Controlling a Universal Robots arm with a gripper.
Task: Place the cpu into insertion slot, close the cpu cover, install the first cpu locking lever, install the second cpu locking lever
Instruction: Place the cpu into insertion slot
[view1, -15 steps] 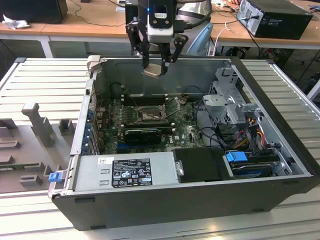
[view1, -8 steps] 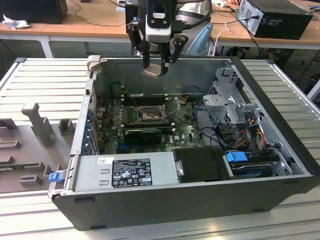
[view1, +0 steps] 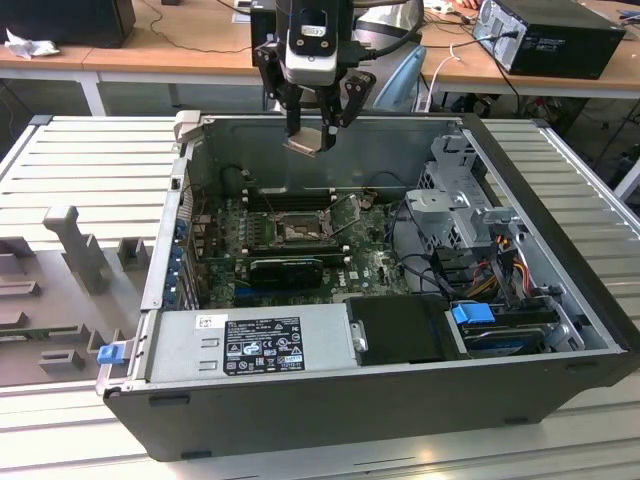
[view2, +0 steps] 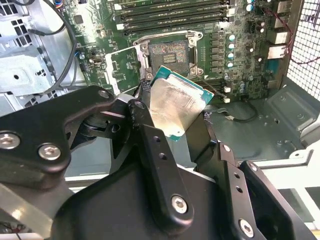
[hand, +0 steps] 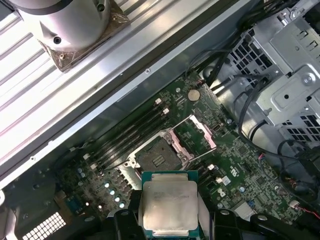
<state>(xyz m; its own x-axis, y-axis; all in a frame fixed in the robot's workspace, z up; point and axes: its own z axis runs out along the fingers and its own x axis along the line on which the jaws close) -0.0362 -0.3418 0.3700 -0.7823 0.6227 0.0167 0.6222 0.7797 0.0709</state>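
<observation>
My gripper hangs above the open computer case, shut on the cpu, a flat square chip with a dull silver top and green edge. In the second wrist view the cpu sits tilted between the black fingers, well above the board. The insertion slot lies open and bare on the green motherboard below. The cpu cover stands flipped open beside the slot.
Long black memory slots run along one side of the socket. A black card lies on the near side. The power supply, drive cage and loose cables crowd the case. Case walls ring the board.
</observation>
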